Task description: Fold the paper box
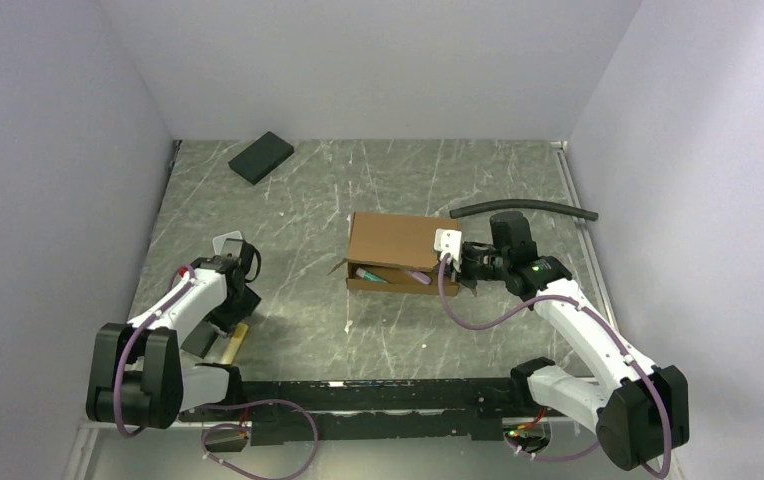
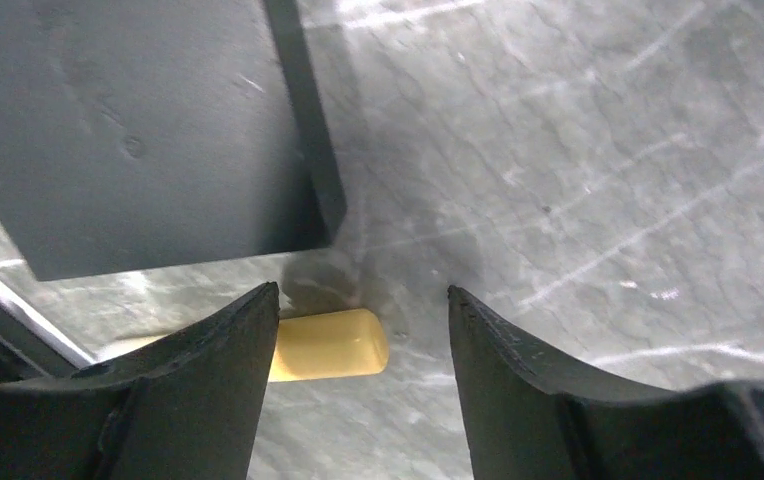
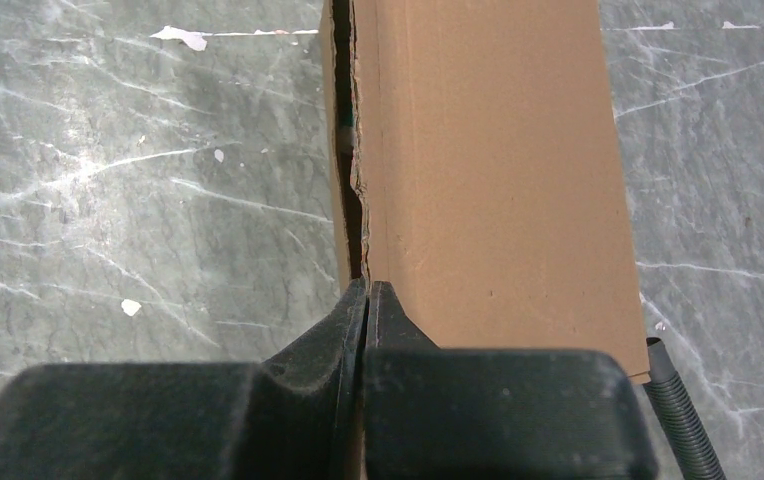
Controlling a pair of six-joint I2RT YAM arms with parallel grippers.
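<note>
The paper box [image 1: 393, 240], plain brown cardboard, lies in the middle of the table, its lid lowered but gaping at the front, where teal and pink things show inside. My right gripper [image 1: 455, 262] is shut at the box's right end. In the right wrist view its closed tips [image 3: 368, 287] sit at the seam between the lid [image 3: 498, 170] and the front wall, with a thin cardboard flap between them. My left gripper [image 1: 220, 325] is far from the box at the table's left, open [image 2: 363, 295] just above the bare surface.
A black pad [image 2: 138, 130] and a yellow rounded stick [image 2: 328, 343] lie right by the left fingers. Another black pad [image 1: 261, 157] rests at the back left. A black foam tube [image 1: 528, 208] lies behind the right arm. Walls close in on three sides.
</note>
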